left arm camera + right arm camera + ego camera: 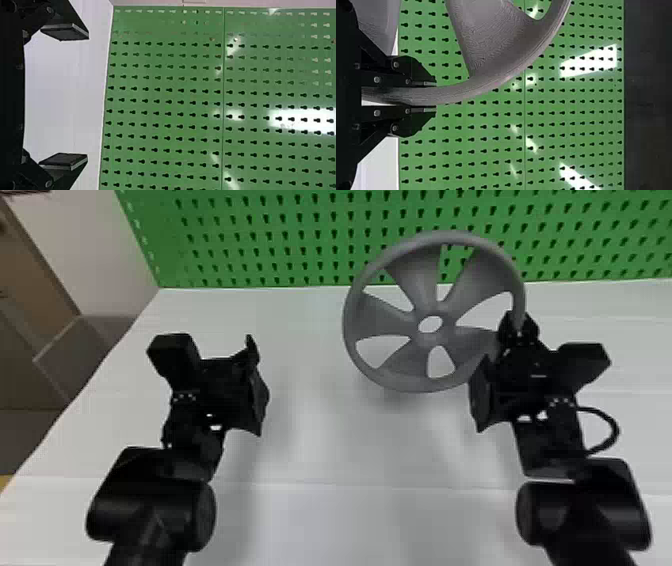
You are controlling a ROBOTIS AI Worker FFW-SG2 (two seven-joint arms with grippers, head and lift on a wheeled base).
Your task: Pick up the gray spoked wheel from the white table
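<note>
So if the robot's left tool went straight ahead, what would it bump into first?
The left tool would probably meet the green board first, though its distance is unclear.

The two flat black fingers of the right gripper are closed on the curved rim of the gray spoked wheel, one on each side of it. Past the wheel stands a green metal pegboard with rows of dark keyhole-shaped slots and bright glare patches. Part of a white table surface shows near the gripper.
</note>
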